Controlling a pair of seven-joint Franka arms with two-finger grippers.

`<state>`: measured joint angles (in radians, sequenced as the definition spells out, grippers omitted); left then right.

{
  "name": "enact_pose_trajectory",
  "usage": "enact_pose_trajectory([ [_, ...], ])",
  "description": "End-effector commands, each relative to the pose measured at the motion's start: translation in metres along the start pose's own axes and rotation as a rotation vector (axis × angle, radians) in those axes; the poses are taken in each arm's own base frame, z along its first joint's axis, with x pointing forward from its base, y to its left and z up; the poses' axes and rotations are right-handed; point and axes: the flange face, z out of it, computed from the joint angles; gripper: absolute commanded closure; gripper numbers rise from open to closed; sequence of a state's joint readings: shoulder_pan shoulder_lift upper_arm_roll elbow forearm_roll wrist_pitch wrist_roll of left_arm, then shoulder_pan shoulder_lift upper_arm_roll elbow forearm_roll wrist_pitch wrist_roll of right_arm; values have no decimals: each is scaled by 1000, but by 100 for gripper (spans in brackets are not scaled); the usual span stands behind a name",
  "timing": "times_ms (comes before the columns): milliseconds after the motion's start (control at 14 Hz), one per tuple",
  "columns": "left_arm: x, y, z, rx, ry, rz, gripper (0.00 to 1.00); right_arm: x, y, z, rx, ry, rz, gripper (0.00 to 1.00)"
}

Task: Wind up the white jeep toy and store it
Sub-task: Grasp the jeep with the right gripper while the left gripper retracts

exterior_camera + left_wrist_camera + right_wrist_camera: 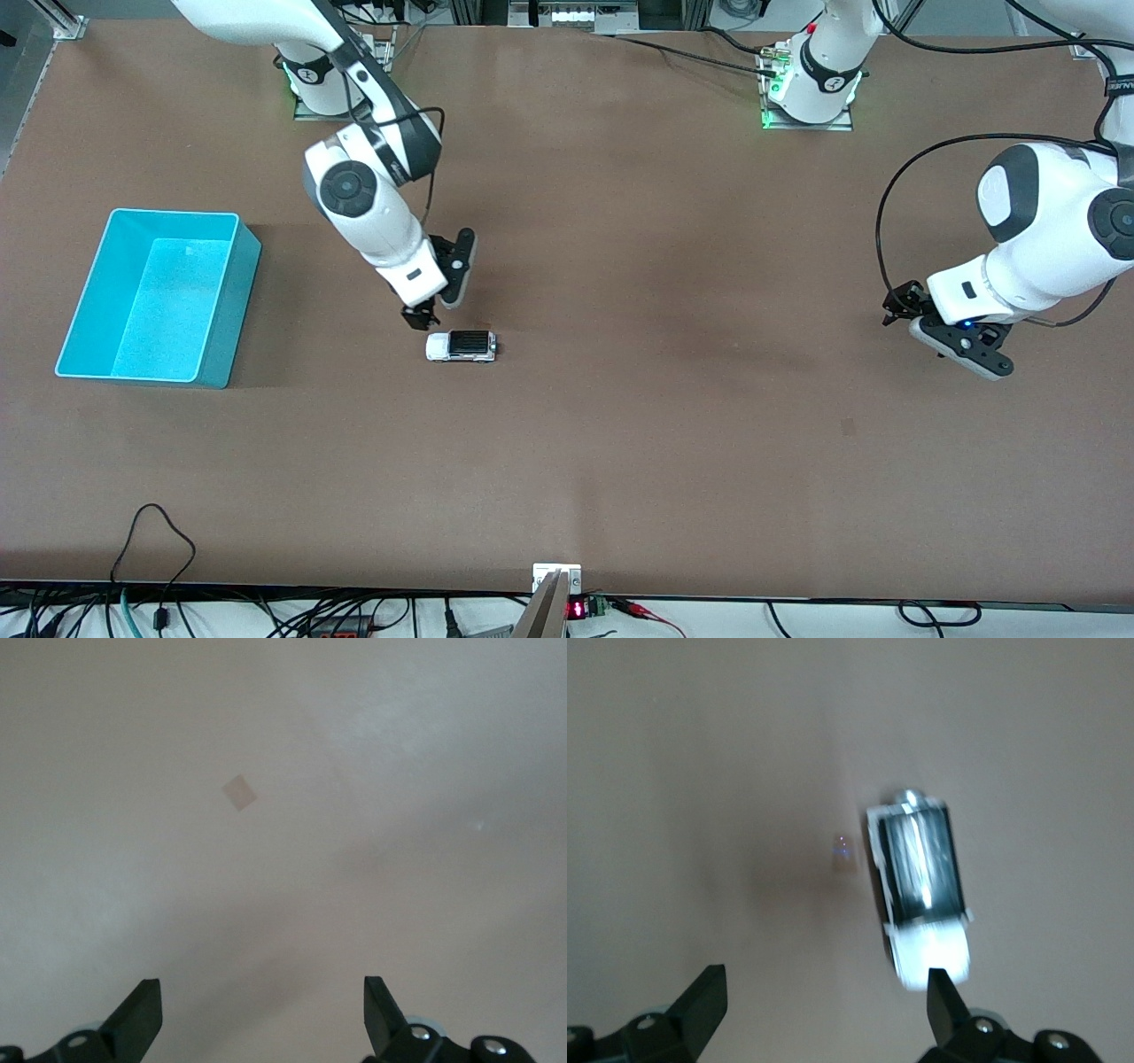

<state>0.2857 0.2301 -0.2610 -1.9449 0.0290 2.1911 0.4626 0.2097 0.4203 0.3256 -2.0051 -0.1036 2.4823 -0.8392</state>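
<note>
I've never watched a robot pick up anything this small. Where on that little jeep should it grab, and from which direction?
Probably across the body's long flat sides, coming straight down from above. The jeep stands on its wheels on the table, narrow and boxy, so open fingers could straddle its width. The right gripper, open, hangs just beside it; the left gripper waits, open, at its own end.

In the right wrist view the white jeep toy (pixel 921 895) is smeared by blur, its wheels and details unreadable, while both wrist views cut each end effector's fingers off at the picture's edge.
</note>
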Motion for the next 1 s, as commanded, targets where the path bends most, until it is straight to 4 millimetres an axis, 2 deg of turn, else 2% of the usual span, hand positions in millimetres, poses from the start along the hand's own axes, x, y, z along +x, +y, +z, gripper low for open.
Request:
enact_pose_trajectory([
  [0,2,6,-31,-5,-11,-202,0,16,23,11,-24,6,-60,0],
  [143,9,14,-59,6,-1,-301,0,20,35,21,-40,-4,-85,0],
  [286,14,12,-87,31,12,-375,0,22,42,32,-53,-7,-113,0],
  [500,10,1,-126,2,12,-460,0,18,52,47,-79,9,-116,0],
  [714,-1,0,-157,-18,-17,-467,0,27,50,60,-79,9,-127,0],
  [929,-11,9,-188,-20,-30,-474,0,30,45,74,-77,7,-141,2],
])
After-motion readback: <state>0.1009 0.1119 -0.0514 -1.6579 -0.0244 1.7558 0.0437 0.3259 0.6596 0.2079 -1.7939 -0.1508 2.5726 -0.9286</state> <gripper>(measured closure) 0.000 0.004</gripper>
